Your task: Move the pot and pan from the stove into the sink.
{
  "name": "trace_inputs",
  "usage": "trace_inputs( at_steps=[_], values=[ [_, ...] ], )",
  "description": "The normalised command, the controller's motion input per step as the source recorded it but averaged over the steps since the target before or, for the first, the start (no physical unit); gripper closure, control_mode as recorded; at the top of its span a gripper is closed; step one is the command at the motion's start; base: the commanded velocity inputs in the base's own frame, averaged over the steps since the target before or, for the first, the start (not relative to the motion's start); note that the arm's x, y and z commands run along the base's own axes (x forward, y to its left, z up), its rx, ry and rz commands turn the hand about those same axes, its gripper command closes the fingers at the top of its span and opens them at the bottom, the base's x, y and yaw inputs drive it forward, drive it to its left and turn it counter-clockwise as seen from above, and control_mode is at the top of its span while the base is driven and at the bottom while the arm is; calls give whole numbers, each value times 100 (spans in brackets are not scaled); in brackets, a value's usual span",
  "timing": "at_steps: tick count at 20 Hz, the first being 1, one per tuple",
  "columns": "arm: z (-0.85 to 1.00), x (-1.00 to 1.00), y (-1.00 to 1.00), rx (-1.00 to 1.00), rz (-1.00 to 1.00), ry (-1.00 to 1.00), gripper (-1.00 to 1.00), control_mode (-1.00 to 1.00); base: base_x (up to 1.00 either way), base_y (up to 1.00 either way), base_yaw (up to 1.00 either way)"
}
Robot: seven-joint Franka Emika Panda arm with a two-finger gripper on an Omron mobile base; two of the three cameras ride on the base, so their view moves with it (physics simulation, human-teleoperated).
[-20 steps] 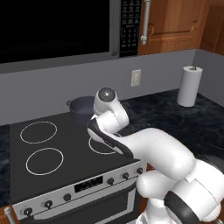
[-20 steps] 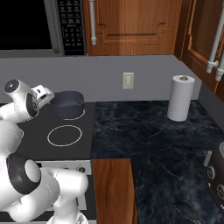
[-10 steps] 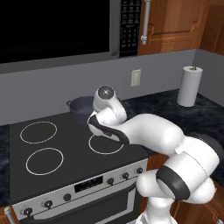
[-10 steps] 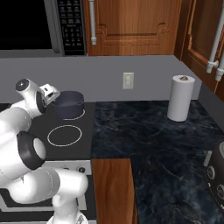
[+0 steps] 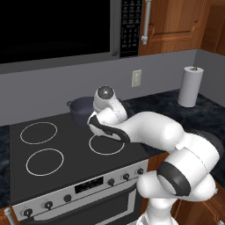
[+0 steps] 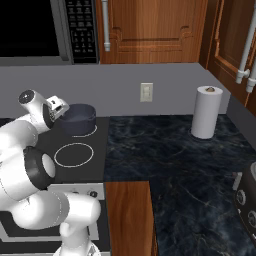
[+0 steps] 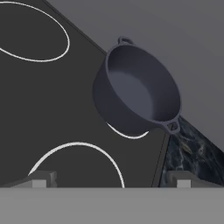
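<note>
Two small dark fingertips of the gripper (image 7: 109, 179) stand wide apart at the bottom of the hand view, with nothing between them, above the black glass cooktop of the stove (image 5: 66, 162) with its white burner rings. Just beyond the fingers sits the deep round dark grey pot (image 7: 138, 89) with two small loop handles, empty, upright on the rear right burner ring, close to the grey back wall (image 5: 52, 88). In the left base view the white arm bends low over the cooktop, its hand just in front of the pot (image 5: 81, 110). Farther right, on the dark marbled counter (image 6: 170, 160), a white paper towel roll (image 6: 206, 111) stands upright, well apart from the pot (image 6: 79, 119).
</note>
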Motion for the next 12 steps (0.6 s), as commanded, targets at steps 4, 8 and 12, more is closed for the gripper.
trace_inputs(
  at_steps=[4,8,12],
  values=[
    [-19,29,0,0,0,0,-100,-100,0,0,0],
    [-19,32,0,0,0,0,-100,-100,0,0,0],
    [-17,44,3,0,0,1,-100,-100,0,0,0]
  ],
)
